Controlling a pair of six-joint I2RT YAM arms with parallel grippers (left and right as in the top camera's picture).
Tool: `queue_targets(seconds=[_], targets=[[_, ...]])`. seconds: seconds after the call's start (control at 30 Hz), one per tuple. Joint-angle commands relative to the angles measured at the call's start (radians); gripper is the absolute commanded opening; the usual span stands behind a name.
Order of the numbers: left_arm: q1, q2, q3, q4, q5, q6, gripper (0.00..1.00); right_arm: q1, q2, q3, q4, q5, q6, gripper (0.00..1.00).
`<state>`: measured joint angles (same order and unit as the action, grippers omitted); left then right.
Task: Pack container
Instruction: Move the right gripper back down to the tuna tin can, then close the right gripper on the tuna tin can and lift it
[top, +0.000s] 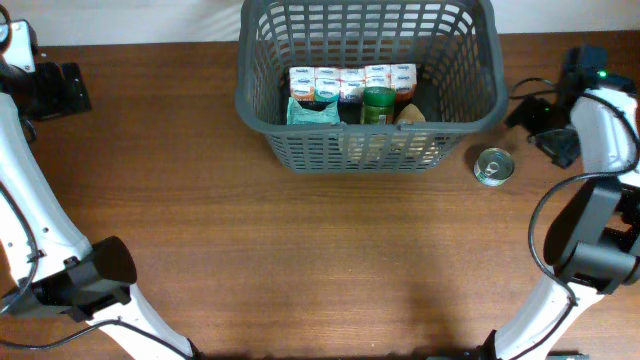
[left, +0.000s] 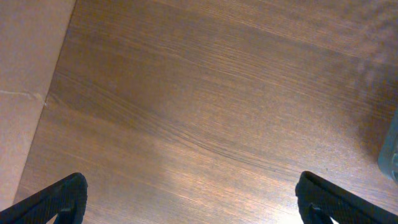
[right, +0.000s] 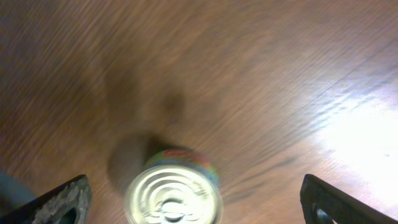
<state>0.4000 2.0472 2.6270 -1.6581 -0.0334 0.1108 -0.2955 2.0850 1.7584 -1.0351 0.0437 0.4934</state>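
Note:
The container (top: 300, 150) is a large dark grey lattice basket at the back middle of the table. It holds a row of small white and orange cartons (top: 352, 78), a green-lidded jar (top: 378, 103), a teal packet (top: 310, 112) and a tan item (top: 411, 114). A small round tin can (top: 493, 166) stands on the table right of the basket. My right gripper (top: 545, 125) (right: 194, 186) is open, hovering above the can (right: 174, 194), which shows blurred between its fingers. My left gripper (top: 62, 88) (left: 193, 186) is open and empty over bare wood at the far left.
Both white arms rise from the front corners. Black cables (top: 530, 88) lie by the right arm at the back right. The table's left edge (left: 46, 99) shows in the left wrist view, and a grey-blue shape (left: 390, 155) shows at that view's right edge.

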Motion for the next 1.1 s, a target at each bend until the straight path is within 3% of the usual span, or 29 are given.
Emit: queue_targets(seconds=[0.0, 0.57, 1.07], targets=[[0.004, 0.0, -0.005, -0.001, 0.011, -0.01, 0.99, 0.035, -0.017, -0.044, 0.021, 0.039, -0.024, 0.99], [0.004, 0.0, -0.005, 0.0, 0.011, -0.01, 0.99, 0.053, -0.017, -0.294, 0.248, -0.011, -0.051, 1.0], [0.004, 0.0, -0.005, -0.001, 0.011, -0.01, 0.99, 0.054, -0.017, -0.296, 0.21, -0.007, -0.031, 1.0]])
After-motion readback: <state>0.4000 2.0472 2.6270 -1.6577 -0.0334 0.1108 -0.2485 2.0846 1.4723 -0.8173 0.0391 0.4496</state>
